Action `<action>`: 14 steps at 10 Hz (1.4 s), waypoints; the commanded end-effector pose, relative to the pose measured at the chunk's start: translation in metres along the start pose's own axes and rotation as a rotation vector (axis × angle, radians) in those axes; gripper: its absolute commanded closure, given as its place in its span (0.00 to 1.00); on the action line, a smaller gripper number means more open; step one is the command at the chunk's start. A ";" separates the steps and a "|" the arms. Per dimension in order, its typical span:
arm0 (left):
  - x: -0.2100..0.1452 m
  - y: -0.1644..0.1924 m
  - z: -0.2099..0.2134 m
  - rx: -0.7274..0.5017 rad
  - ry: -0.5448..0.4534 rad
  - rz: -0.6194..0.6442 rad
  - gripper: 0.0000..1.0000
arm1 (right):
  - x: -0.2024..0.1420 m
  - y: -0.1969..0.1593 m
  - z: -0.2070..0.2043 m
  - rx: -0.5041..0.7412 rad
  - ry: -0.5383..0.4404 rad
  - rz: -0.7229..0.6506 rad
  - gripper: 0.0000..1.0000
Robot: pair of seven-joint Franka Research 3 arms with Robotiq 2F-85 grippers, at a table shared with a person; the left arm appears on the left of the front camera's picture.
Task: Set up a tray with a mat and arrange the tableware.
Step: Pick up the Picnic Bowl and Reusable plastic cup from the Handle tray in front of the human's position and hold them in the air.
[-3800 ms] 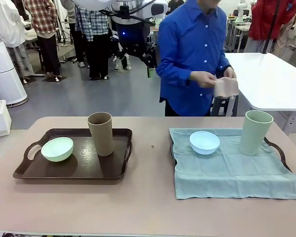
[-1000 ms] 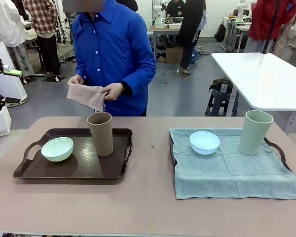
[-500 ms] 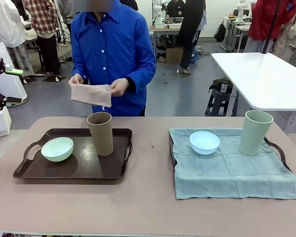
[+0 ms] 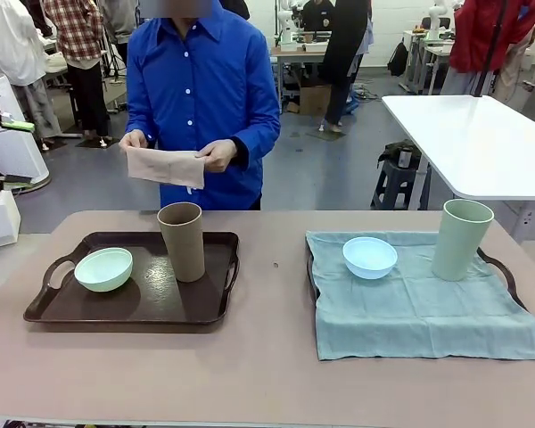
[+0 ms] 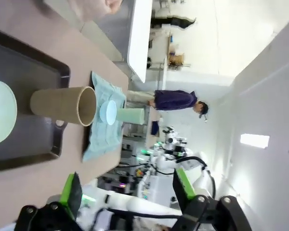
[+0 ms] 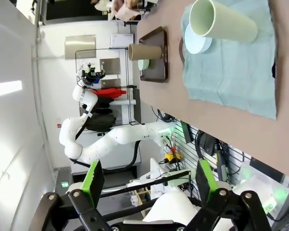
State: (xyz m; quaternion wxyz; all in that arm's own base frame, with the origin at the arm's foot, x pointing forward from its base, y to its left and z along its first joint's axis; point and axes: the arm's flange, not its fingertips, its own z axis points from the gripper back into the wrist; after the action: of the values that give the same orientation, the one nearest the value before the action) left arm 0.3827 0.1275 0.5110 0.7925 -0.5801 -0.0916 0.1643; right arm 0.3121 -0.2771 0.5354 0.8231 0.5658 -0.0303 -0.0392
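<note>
Both my left tool (image 5: 127, 190) and right tool (image 6: 149, 179) hang apart; next, I think, the mat (image 4: 165, 167) covers the tray (image 4: 152, 299) ahead.

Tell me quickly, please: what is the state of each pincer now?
Left pincer: open, holding nothing.
Right pincer: open, holding nothing.

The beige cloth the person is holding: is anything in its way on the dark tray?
Yes. A brown cup and a mint green bowl stand on that tray, so the cloth likely cannot lie flat until they move.
</note>
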 end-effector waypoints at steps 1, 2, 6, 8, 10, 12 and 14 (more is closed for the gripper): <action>0.044 0.002 0.044 -0.008 0.097 0.139 0.00 | -0.008 -0.013 0.007 0.041 -0.008 -0.054 0.00; 0.052 0.011 0.057 0.035 0.162 0.158 0.00 | -0.011 -0.018 0.009 0.033 -0.005 -0.077 0.00; 0.064 0.022 0.096 0.118 0.223 0.048 0.00 | -0.022 -0.018 0.015 0.069 -0.003 -0.111 0.00; 0.065 0.019 0.087 0.132 0.224 0.094 0.00 | -0.018 -0.020 0.013 0.049 -0.009 -0.073 0.00; 0.065 0.019 0.087 0.132 0.224 0.094 0.00 | -0.018 -0.020 0.013 0.049 -0.009 -0.073 0.00; 0.065 0.019 0.087 0.132 0.224 0.094 0.00 | -0.018 -0.020 0.013 0.049 -0.009 -0.073 0.00; 0.065 0.019 0.087 0.132 0.224 0.094 0.00 | -0.018 -0.020 0.013 0.049 -0.009 -0.073 0.00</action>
State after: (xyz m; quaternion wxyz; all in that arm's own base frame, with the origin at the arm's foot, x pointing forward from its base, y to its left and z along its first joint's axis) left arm 0.4103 0.2352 0.5156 0.8264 -0.5455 0.0321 0.1358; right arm 0.2914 -0.2940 0.5218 0.8053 0.5884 -0.0106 -0.0715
